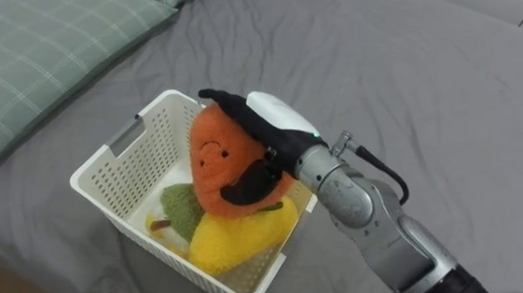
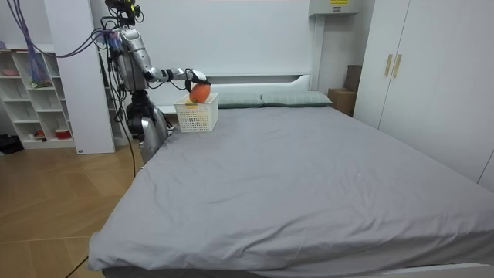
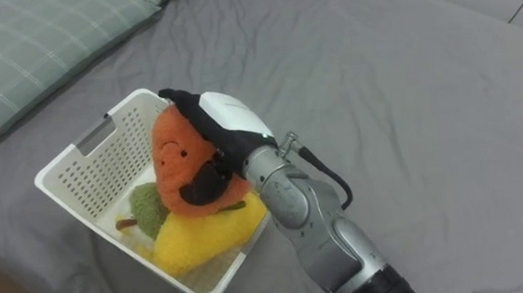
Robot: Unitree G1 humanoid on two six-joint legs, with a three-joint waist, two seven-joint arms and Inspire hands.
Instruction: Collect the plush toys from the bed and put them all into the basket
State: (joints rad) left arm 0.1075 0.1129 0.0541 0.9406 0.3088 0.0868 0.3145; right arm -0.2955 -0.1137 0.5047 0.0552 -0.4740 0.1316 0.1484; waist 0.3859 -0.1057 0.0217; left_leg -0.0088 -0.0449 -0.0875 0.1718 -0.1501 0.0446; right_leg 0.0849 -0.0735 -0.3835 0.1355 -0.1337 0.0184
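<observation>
My right robot hand [image 1: 274, 127] open against orange toy [image 1: 218, 159] at basket [image 1: 119, 176] | green toy [image 1: 180, 209] partly hidden | grey bed [image 1: 423, 59], pillow [image 1: 40, 61] upper left

Grey bed [image 2: 309, 177], white wardrobe [image 2: 421, 69], shelf unit [image 2: 27, 100], wooden floor [image 2: 46, 208].

No legible text, numbers or signs on anything in view.

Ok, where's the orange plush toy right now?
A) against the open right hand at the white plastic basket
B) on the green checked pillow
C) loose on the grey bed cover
A: the right hand is open against the orange plush toy at the white plastic basket.
</observation>
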